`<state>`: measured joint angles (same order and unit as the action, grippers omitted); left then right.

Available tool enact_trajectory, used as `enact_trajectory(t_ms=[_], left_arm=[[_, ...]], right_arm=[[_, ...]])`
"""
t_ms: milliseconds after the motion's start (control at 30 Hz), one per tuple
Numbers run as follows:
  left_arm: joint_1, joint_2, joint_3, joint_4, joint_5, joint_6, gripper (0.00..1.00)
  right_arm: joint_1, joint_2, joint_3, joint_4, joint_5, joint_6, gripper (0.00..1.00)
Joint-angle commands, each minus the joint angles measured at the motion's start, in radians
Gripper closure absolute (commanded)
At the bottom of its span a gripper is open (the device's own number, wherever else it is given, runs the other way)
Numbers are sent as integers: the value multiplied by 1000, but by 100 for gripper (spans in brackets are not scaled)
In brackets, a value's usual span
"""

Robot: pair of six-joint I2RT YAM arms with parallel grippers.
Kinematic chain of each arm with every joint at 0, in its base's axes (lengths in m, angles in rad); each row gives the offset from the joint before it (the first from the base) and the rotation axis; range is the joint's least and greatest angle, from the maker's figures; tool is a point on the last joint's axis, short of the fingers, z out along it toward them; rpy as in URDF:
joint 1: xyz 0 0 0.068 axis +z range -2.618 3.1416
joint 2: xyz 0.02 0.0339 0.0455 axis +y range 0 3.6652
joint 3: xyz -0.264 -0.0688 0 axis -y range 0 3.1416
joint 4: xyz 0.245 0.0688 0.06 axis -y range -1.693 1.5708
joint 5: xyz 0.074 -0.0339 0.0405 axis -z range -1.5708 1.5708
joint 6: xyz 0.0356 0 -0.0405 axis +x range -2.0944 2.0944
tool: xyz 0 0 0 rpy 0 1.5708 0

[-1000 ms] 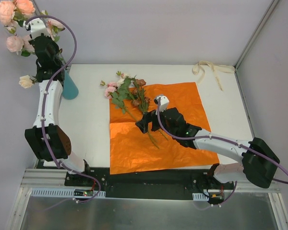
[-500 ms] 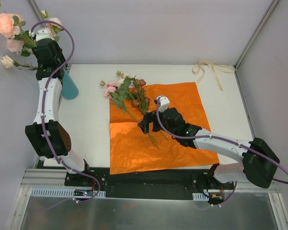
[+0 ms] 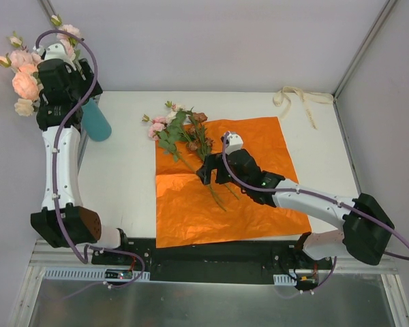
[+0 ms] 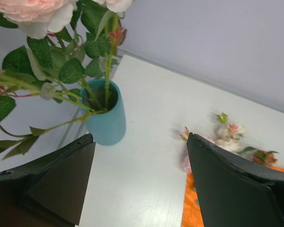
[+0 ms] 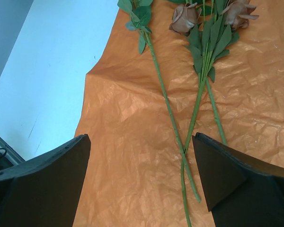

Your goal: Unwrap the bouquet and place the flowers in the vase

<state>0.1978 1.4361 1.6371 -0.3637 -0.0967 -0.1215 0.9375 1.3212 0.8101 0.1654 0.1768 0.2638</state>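
The teal vase (image 3: 95, 121) (image 4: 105, 118) stands at the table's far left. Several pink and cream flowers (image 3: 24, 82) (image 4: 33, 12) have their stems in it and lean left. My left gripper (image 3: 63, 95) (image 4: 140, 139) hovers above the vase, open, with nothing between its fingers. The bouquet is unwrapped. Its other flowers (image 3: 184, 129) (image 5: 201, 28), pink, cream and brown, lie across the top left corner of the flat orange paper (image 3: 259, 136) (image 5: 123, 142). My right gripper (image 3: 206, 170) (image 5: 141, 137) hangs open just above their green stems (image 5: 199, 99), not touching them.
A cream ribbon (image 3: 300, 99) lies at the back right of the white table (image 3: 129, 177). Grey walls close in the left, back and right sides. The right arm stretches across the orange paper's lower right part.
My left gripper has opened and let go of the pink roses, which now stand in the vase, and it has shifted a little. My right gripper has crept slightly towards the lying flowers.
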Motion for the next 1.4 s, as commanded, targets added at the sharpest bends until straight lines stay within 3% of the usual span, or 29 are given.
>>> enact_trajectory(t_ms=[0,133,267,433,700,967,1367], left_arm=[[5,-98,-32,-73,169,-78,18],[5,-169,-82,-77,349,-162,18],[-6,-200,-117,-77,573,-248,18],[-127,-223,-203,-77,637,-323,17],[-228,-307,-480,-73,595,-339,1],[-230,-354,-675,-52,566,-311,1],[-233,-339,-712,-24,577,-311,1]], right_arm=[[-5,41,90,-21,46,64,3],[-25,85,112,-30,50,127,9],[-61,159,120,-32,38,175,25],[-83,265,149,-32,-9,132,43],[-82,378,259,-96,-166,-14,48],[-78,515,369,-205,-155,-89,54],[-57,610,446,-273,-120,-167,62]])
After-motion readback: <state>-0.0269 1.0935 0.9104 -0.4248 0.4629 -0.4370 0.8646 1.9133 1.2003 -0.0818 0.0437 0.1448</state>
